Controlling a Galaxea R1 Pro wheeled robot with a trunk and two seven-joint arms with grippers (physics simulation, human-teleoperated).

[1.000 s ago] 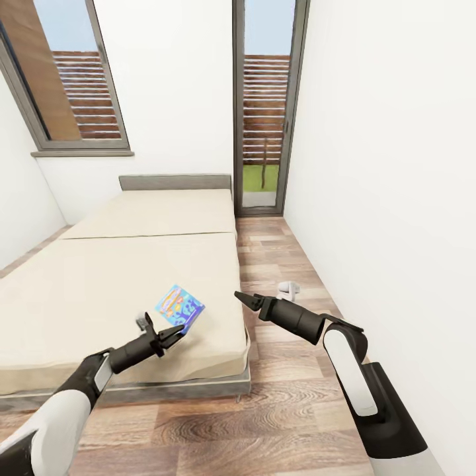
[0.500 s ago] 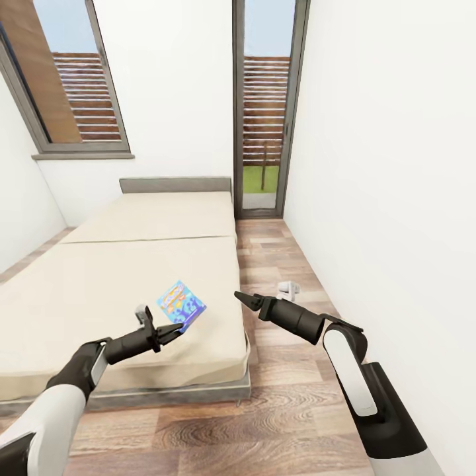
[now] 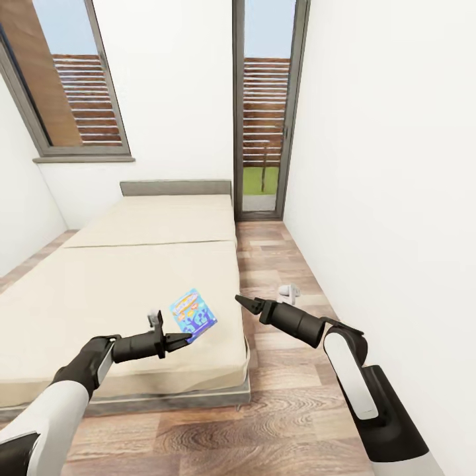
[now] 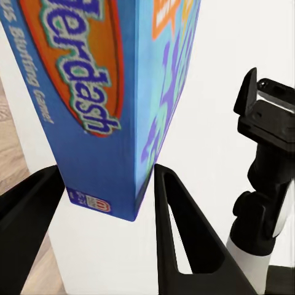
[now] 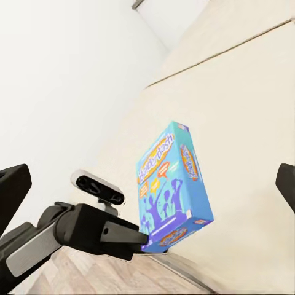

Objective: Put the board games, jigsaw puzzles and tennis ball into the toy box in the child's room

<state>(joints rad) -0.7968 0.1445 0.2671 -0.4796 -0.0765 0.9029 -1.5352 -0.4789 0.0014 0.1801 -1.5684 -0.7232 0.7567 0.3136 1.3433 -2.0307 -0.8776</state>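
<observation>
Since a second ago the left gripper [image 3: 183,340] has swung flatter and further right, carrying the blue board game [image 3: 194,314] with it, now tilted above the bed [image 3: 119,291] near its right edge. Its jaws are clamped on the box's lower corner, whose orange oval reads "...derdash" with "Bluffing Game" beside it. The right gripper [image 3: 240,301] hangs over the floor [image 3: 277,264], jaws open.
</observation>
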